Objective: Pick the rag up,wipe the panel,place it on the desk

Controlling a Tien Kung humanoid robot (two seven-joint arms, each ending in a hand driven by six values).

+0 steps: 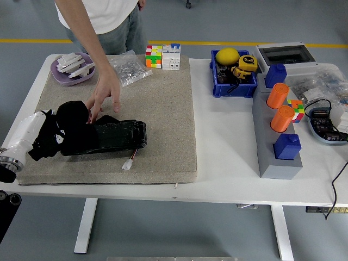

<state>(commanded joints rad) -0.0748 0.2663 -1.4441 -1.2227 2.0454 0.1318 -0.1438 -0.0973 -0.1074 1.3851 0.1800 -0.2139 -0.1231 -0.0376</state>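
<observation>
The black rag lies bunched over the left end of the glossy black panel, which sits on the beige mat. My left hand, white with a black forearm, comes in from the left edge and is curled on the rag. Black on black hides the exact finger hold. A person leans over from the far side. Their hand reaches down and touches the rag and the panel's upper left edge. A white plug on red and black wires lies just in front of the panel.
At the mat's back edge are a purple bowl of white parts, a clear bag of small parts and colour cubes. On the right stand a blue bin, a grey block carrying orange cylinders, and cables.
</observation>
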